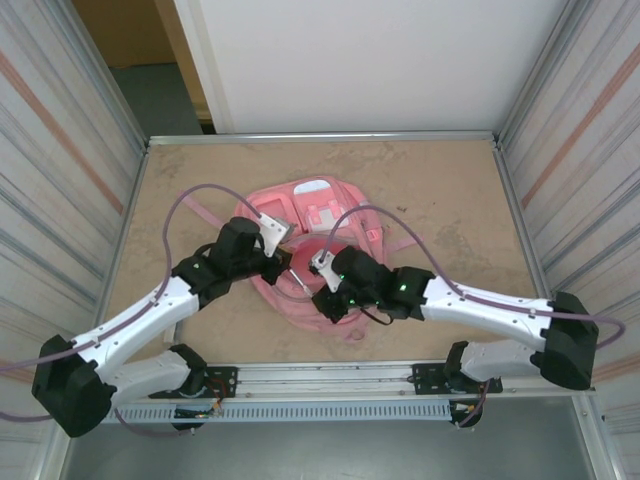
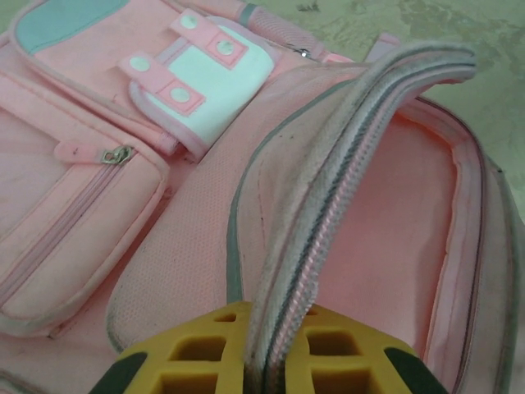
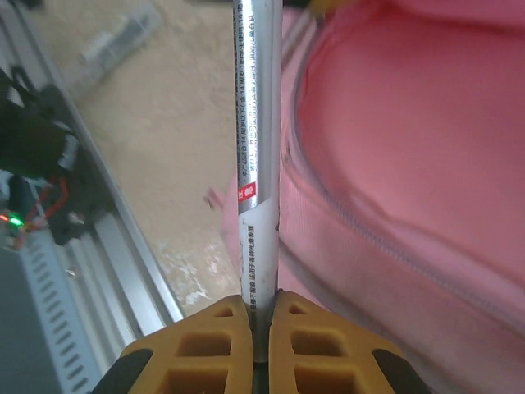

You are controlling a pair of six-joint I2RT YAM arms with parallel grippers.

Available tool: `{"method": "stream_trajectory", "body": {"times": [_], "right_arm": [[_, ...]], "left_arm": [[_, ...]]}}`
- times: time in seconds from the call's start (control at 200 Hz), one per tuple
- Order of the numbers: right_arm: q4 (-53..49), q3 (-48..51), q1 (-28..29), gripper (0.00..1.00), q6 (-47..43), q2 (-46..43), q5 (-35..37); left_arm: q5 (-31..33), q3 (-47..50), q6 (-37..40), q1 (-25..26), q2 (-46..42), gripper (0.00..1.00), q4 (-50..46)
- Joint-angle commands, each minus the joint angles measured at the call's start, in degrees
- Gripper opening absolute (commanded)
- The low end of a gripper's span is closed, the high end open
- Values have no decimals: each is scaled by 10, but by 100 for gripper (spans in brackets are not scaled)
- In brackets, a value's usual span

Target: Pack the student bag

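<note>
Left tool (image 2: 275,332) — bag (image 2: 180,246); right tool (image 3: 261,310) — pen (image 3: 256,123).

1. Table (image 1: 450,180): tan, scuffed top with a metal rim.
2. Bag (image 1: 305,208) lies near its middle (pink, front pockets facing up).
3. Small clear item (image 3: 119,37) lies on it near the bag, too blurred to name.

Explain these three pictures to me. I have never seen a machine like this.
Two robot arms are bolted at the near edge of a table. The overhead picture looks down on both; the other two come from a camera on each wrist, so the yellow pads there are that arm's gripper. A pink student bag lies on the table, main pocket unzipped. The left gripper pinches the bag's zipper edge, holding it up. The right gripper is shut on a slim silver pen-like stick next to the bag.
</note>
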State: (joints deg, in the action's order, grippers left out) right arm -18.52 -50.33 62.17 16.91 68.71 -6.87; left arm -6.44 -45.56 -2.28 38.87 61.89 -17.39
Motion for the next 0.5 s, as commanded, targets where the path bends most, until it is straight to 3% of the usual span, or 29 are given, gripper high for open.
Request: {"method": "stream_trajectory", "body": {"times": [0.0, 0.16, 0.491], "right_arm": [[-28, -32, -21, 0, -139, -38, -53], [-54, -51, -29, 0, -309, -53, -65], [-123, -124, -32, 0, -485, 20, -14]], "left_arm": [[-16, -69, 36, 3, 12, 0, -32], [-48, -126, 72, -6, 37, 0, -85], [-88, -113, 38, -5, 9, 0, -65]]}}
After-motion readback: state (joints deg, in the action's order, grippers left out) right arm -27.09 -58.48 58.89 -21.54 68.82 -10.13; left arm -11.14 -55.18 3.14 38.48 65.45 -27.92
